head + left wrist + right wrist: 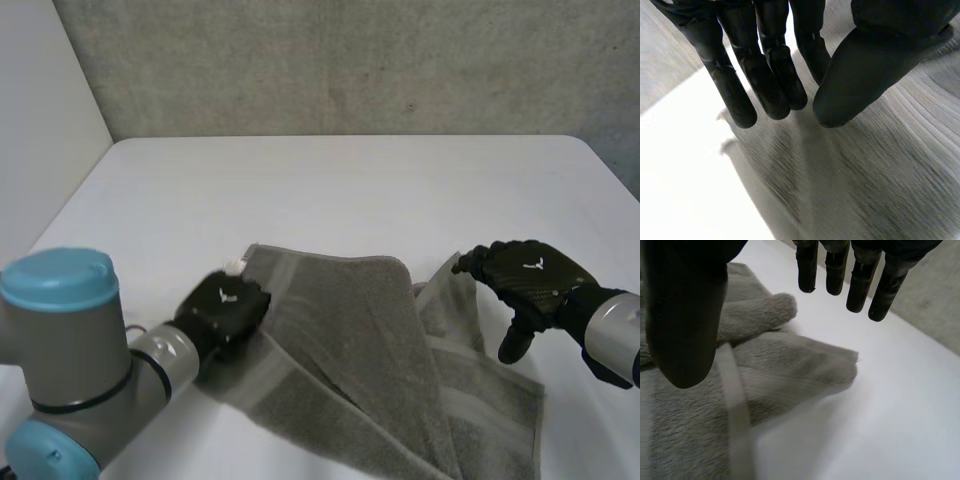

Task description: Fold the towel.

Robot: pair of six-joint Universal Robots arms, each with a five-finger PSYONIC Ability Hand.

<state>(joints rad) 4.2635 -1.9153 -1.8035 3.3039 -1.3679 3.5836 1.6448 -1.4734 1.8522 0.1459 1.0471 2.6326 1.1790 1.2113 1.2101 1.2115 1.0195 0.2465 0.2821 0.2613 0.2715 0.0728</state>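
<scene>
Towel: grey, partly folded and rumpled, lying on the white desk between the two hands. Left hand: set on the towel's corner. Its fingers are straight and close to the thumb, with tips down on the cloth just beside its edge. Right hand: above the towel's opposite edge. Its fingers are spread well apart from the thumb, with a rumpled towel corner below them.

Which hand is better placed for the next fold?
Left, probably: the left hand sits at the left edge of the grey terry towel; the right hand hovers open above its right side.
</scene>
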